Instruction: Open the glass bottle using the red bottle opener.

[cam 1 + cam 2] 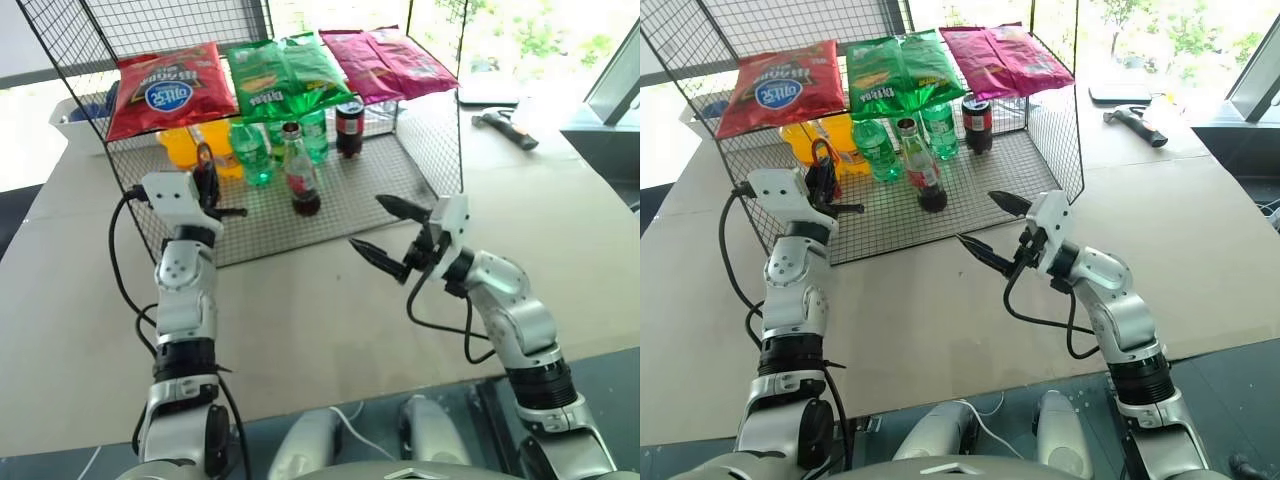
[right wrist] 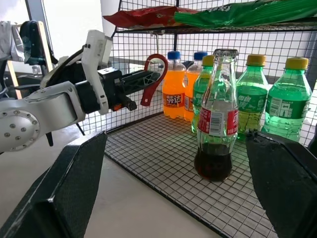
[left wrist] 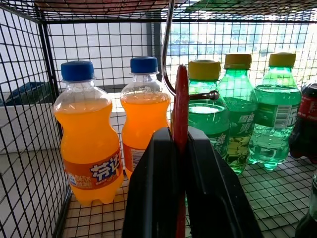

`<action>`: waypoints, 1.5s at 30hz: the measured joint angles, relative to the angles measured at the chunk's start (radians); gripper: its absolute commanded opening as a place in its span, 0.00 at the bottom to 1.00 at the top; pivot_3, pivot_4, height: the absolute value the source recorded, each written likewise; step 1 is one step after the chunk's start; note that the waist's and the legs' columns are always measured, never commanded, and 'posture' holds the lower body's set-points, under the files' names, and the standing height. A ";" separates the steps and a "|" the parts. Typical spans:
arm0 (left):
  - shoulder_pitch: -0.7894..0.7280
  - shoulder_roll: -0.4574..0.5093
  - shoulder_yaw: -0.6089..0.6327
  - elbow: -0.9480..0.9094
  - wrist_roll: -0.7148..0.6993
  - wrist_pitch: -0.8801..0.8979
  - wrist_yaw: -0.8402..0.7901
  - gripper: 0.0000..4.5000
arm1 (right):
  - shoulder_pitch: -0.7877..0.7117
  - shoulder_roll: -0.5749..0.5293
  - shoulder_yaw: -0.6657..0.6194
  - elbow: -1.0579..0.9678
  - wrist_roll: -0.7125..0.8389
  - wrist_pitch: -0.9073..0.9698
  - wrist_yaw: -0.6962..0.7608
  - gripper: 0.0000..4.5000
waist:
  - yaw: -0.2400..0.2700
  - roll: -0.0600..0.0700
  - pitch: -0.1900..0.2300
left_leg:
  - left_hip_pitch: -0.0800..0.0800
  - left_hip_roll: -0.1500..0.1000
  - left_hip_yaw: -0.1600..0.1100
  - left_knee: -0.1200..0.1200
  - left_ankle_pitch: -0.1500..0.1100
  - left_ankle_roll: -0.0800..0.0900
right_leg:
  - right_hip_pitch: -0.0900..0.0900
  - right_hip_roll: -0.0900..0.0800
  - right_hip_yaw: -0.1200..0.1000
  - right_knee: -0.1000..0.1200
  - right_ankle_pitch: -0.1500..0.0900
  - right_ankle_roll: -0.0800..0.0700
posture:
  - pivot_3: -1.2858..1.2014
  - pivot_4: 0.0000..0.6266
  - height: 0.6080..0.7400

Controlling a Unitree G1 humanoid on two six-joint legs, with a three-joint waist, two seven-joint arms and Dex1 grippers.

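Left hand (image 2: 130, 94) clamps the red bottle opener (image 2: 153, 79), loop up, near the rack's front-left corner. The glass bottle (image 2: 216, 116) stands capped on the wire shelf (image 2: 163, 148), beyond the spread-wide fingers of the right hand (image 1: 385, 232), untouched.

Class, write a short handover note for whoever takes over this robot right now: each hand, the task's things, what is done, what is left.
Left hand: shut on the red bottle opener, held up at the rack's front edge.
Right hand: open, holding nothing, facing the glass bottle.
Bottle: upright on the wire shelf, in front of the green bottles, cap on.
Done: opener gripped.
Left: steady the bottle, hook the cap, pry it off.
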 measured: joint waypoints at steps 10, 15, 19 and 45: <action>0.043 -0.107 -0.002 -0.241 -0.282 0.104 -0.097 0.04 | 0.009 -0.011 0.001 0.002 -0.011 0.000 0.003 1.00 | -0.002 -0.001 0.000 | 0.000 0.000 0.000 0.000 0.000 0.000 | 0.000 0.000 0.000 0.000 0.000 0.000 | 0.52 0.24 0.99; 0.119 -0.122 -0.021 -0.313 -0.373 0.200 -0.123 0.04 | 0.008 -0.013 0.001 0.008 -0.016 0.002 0.002 1.00 | -0.001 -0.001 0.000 | 0.000 0.000 0.000 0.000 0.000 0.000 | 0.000 0.000 0.000 0.000 0.000 0.000 | 0.52 0.24 0.99; 0.160 -0.132 -0.036 -0.352 -0.481 0.293 -0.164 0.04 | -0.015 -0.027 -0.001 0.022 -0.016 0.053 -0.010 1.00 | 0.000 -0.001 0.000 | 0.000 0.000 0.000 0.000 0.000 0.000 | 0.000 0.000 0.000 0.000 0.000 0.000 | 0.52 0.24 0.99; 0.227 -0.158 -0.193 -0.486 -0.907 0.696 -0.485 0.04 | -0.393 -0.144 -0.080 0.060 0.513 1.089 0.064 1.00 | 0.006 -0.001 0.001 | -0.004 0.000 0.000 0.000 -0.001 0.001 | -0.002 -0.001 0.000 -0.004 0.000 -0.001 | 0.52 0.24 0.99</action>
